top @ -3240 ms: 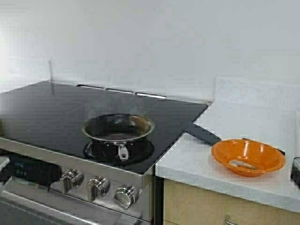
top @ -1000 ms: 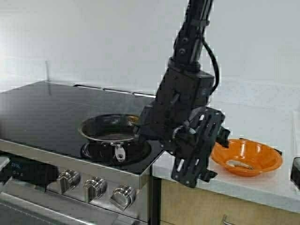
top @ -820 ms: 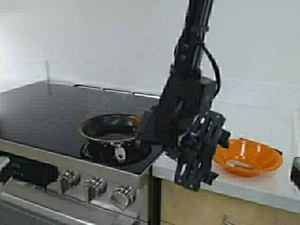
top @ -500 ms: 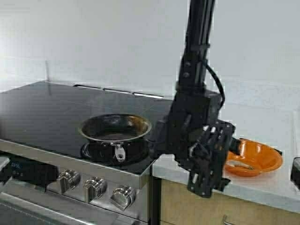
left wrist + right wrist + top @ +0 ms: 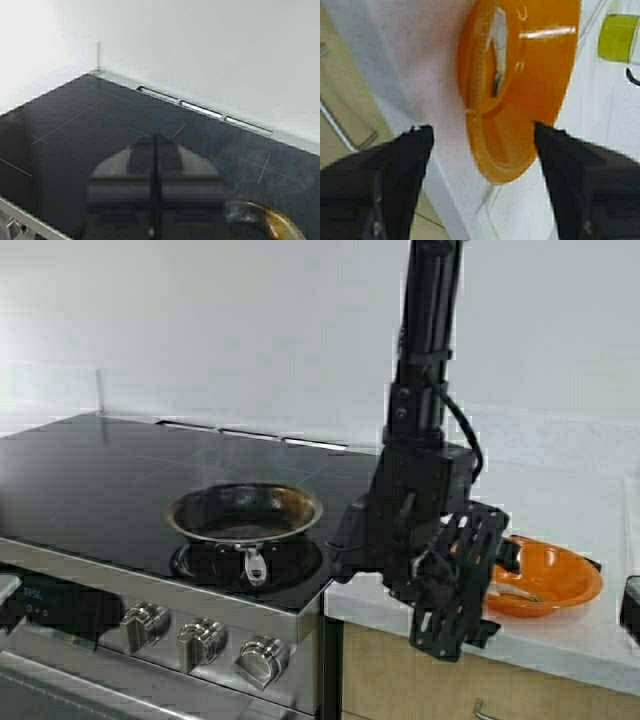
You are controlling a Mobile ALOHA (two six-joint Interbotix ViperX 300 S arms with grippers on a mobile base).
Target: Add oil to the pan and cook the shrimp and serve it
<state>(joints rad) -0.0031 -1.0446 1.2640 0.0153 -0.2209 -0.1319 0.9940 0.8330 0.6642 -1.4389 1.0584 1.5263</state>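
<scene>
A: Shrimp [image 5: 498,37]?
B: One pale curved piece, lying in the orange bowl [image 5: 560,580]. In the right wrist view it sits ahead of the right pincer [image 5: 482,137], past the near rim, between the lines of the two fingers.

A: State of that pincer?
B: Spread wide, nothing held. Both dark fingers [image 5: 395,165] stand apart, with the bowl's near rim in the gap between them. In the high view the right pincer [image 5: 462,585] hangs off a tall dark arm over the table [image 5: 570,500] edge, just beside the bowl and partly covering its near-left rim.

A: Pan [image 5: 245,515]?
B: On the black cooktop [image 5: 110,470], well to the left of the right pincer, handle with its metal loop pointing at the knobs [image 5: 205,640]. Dark and browned inside.

A: Oil?
B: A yellow-green patch [image 5: 618,37] beyond the bowl from the right pincer, in the right wrist view only. The jug itself is not made out.

A: Left pincer?
B: Left wrist view shows its blurred dark fingers [image 5: 155,175] pressed together along one seam, nothing between them, above the cooktop; the pan's browned rim lies off to one side. Not seen in the high view
</scene>
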